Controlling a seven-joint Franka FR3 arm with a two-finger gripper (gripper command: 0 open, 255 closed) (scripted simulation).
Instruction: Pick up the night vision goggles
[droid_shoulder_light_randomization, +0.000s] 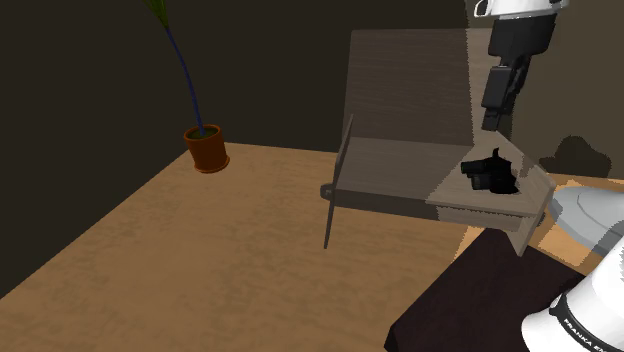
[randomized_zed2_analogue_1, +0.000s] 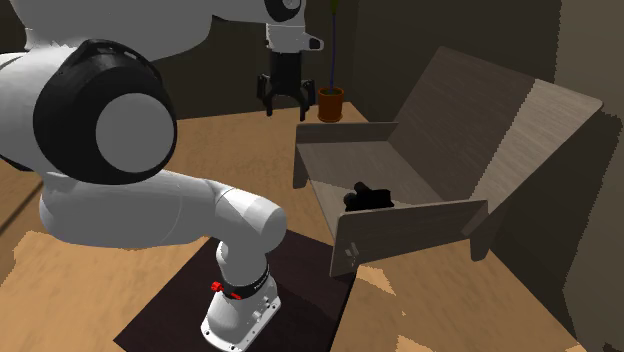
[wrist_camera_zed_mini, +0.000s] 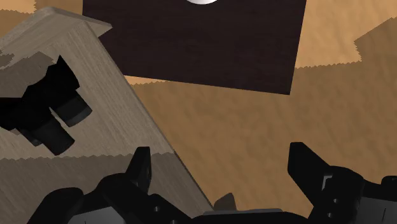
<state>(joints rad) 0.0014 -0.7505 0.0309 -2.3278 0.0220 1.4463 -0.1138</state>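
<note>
The night vision goggles (droid_shoulder_light_randomization: 488, 172) are a black, lumpy object lying on the seat of a grey-brown wooden bench (droid_shoulder_light_randomization: 400, 185), near the armrest closest to the arm's base. In the second exterior view the goggles (randomized_zed2_analogue_1: 368, 197) sit at the seat's front left on the bench (randomized_zed2_analogue_1: 390, 160). My black gripper (droid_shoulder_light_randomization: 494, 118) hangs in the air above the goggles, not touching them. Its fingers stand apart with nothing between them (randomized_zed2_analogue_1: 285, 103). In the wrist view the goggles (wrist_camera_zed_mini: 41, 111) lie off to one side of the open gripper (wrist_camera_zed_mini: 219, 156), on the bench's seat.
A potted plant (droid_shoulder_light_randomization: 207, 148) with a long thin stem stands on the wooden floor beyond the bench's far end, and also appears as the plant (randomized_zed2_analogue_1: 331, 102) behind the gripper. The dark stand top (randomized_zed2_analogue_1: 190, 300) carries the arm's base. The bench's tall backrest (randomized_zed2_analogue_1: 480, 110) rises behind the seat.
</note>
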